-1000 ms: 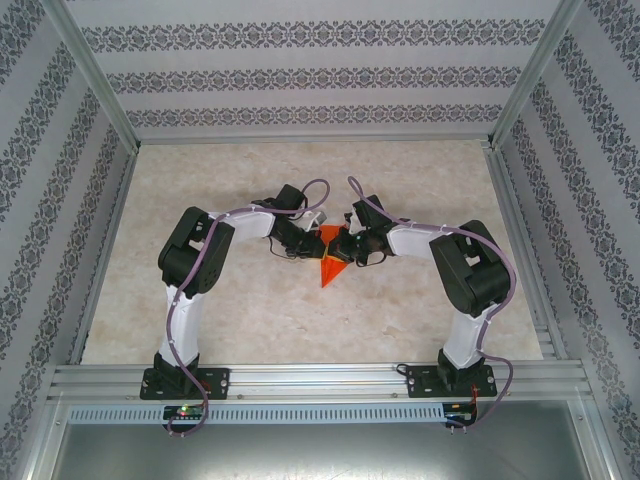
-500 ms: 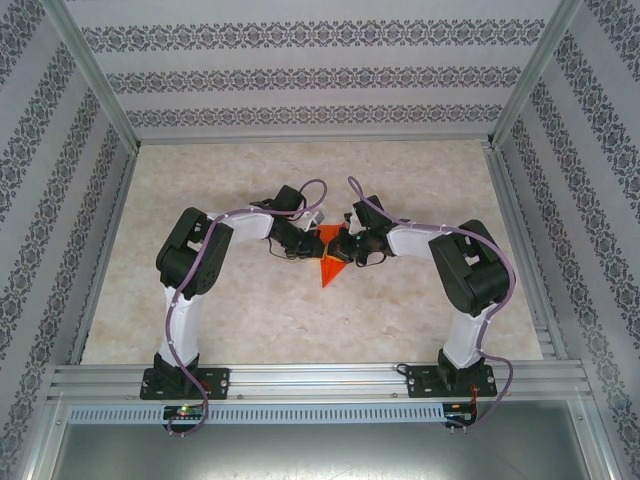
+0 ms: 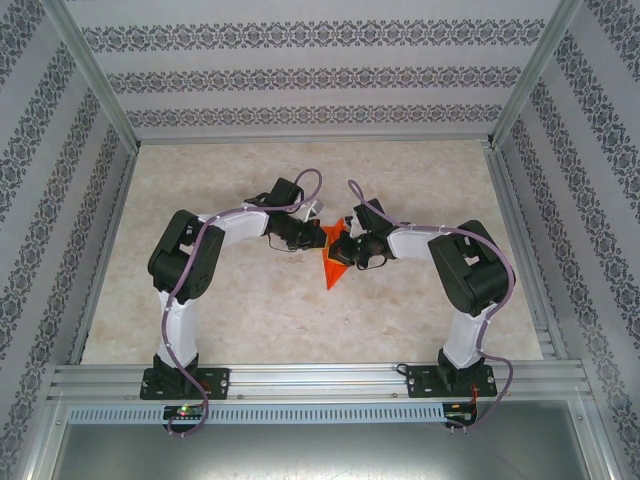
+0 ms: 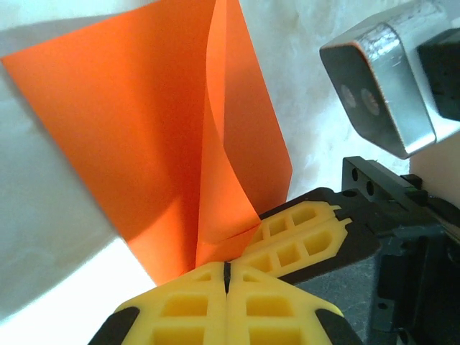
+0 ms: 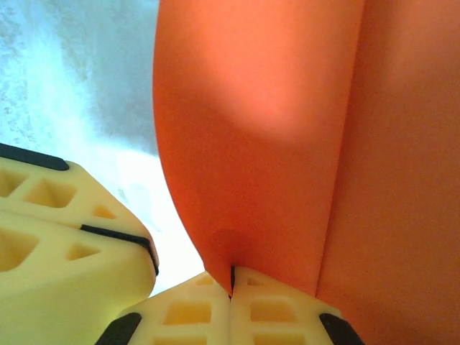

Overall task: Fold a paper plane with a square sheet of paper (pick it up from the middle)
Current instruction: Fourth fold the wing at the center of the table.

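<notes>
– At the centre of the table (image 3: 420,180), where is the orange-red sheet of paper (image 3: 333,268), and how is it oriented?

– It sits between the two grippers. It is folded into a narrow wedge. In the overhead view its long axis runs near-to-far, almost straight. The pointed end is directed at the near edge, toward the arm bases. The broad end faces the far wall.

– Is the point resting on the table?

– That cannot be determined from the views.

– State of the left gripper (image 3: 312,238)?

– It is at the upper left edge of the wedge. Its wrist view shows the yellow pads pressed together with no gap. The lower edge of the sheet runs into the seam between them, so the paper is pinched there. A loose flap curls up and away from the fold line above the pads.

– State of the right gripper (image 3: 338,250)?

– It is at the right flank of the wedge, just beside the left gripper. Its wrist view shows the pads closed tight on a rounded fold of the sheet. The paper rises from the seam as a curved wall.

– Anything else close by?

– The silver camera housing (image 4: 381,86) of the right wrist stands just above the right gripper's yellow fingers (image 4: 302,230).
</notes>
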Controlling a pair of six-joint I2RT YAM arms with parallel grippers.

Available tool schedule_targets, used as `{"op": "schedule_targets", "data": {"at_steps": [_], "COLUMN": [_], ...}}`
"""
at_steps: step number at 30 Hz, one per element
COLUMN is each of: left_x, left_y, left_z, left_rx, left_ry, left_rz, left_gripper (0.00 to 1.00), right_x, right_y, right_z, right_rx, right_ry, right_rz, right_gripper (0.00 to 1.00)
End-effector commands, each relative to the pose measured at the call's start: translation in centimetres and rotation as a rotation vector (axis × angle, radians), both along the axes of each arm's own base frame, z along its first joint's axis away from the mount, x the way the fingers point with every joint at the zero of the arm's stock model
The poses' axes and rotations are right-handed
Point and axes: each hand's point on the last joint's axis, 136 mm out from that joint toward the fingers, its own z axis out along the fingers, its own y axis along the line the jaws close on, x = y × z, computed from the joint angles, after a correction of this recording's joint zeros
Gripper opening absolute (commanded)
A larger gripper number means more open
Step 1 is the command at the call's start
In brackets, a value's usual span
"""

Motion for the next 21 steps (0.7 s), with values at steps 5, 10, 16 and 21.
{"op": "schedule_targets", "data": {"at_steps": [5, 10, 16, 21], "left_x": [-0.3, -1.3, -2.7, -4.3], "left_y": [0.9, 1.7, 2.1, 1.3], "left_z": [1.7, 1.8, 1.5, 1.2], "left_rx": [0.005, 0.028, 0.019, 0.009], "left_ry": [-0.038, -0.044, -0.034, -0.024], "left_rz": [0.018, 0.032, 0.05, 0.035], "left_gripper": [0.07, 0.09, 0.13, 0.18], "right_x": [-0.1, -0.2, -0.1, -0.2], "right_y": [0.1, 0.2, 0.7, 0.7], "right_z": [-0.7, -1.1, -1.5, -1.6], "right_rx": [-0.012, -0.013, -0.012, -0.015], "right_ry": [0.002, 0.01, 0.02, 0.025], "right_rz": [0.004, 0.008, 0.017, 0.019], "right_gripper": [0.02, 0.03, 0.04, 0.06]}}
